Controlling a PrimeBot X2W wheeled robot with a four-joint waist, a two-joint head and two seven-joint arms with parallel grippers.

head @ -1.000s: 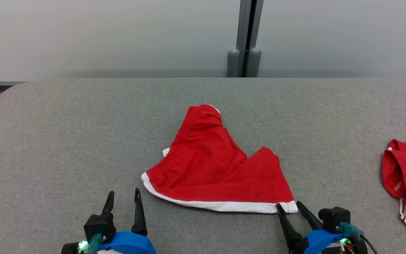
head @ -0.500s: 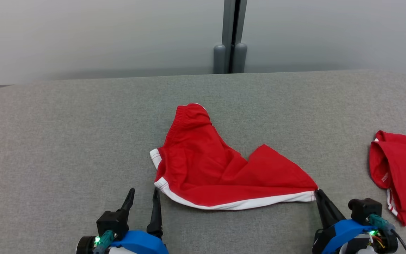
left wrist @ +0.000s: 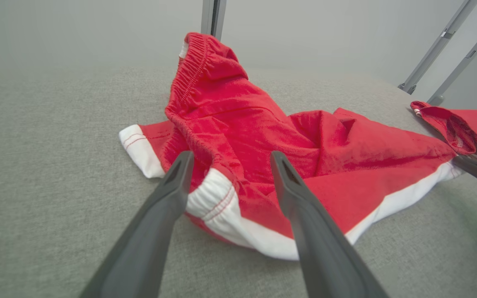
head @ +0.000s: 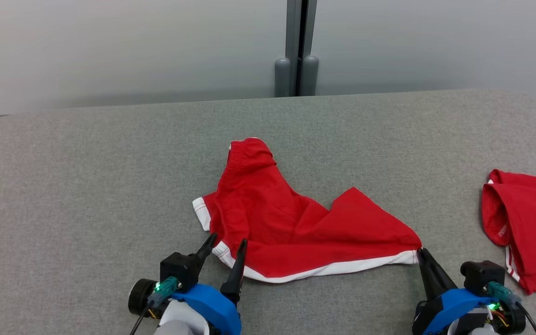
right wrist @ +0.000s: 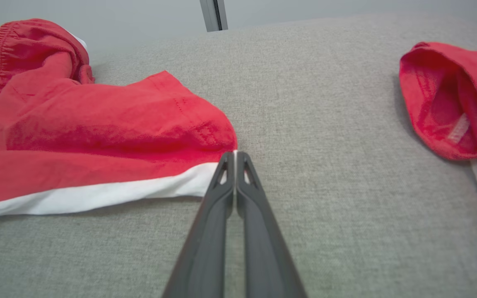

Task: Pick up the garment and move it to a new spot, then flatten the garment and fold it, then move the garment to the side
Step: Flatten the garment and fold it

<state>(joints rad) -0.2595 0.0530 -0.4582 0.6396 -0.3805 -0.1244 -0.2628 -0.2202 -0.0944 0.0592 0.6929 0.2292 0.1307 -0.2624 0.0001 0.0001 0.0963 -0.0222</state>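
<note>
The garment is a pair of red shorts with a white hem, lying crumpled mid-table with its waistband bunched toward the far side. My right gripper is shut on the hem's right corner, and the hem is drawn out in a line toward it. The right wrist view shows the closed fingertips pinching a sliver of white edge of the garment. My left gripper is open, its two fingers either side of the hem's left corner. In the left wrist view the gripper straddles the white-edged fold of the garment.
A second red piece of clothing with white stripes lies at the table's right edge, apart from the shorts. The grey fabric-covered table has rounded far corners. Behind it stands a pale wall with a grey post.
My right gripper closed on the hem's right corner and drew it rightward, stretching the hem. My left gripper moved right and forward around the left hem corner. The camera also shifted.
</note>
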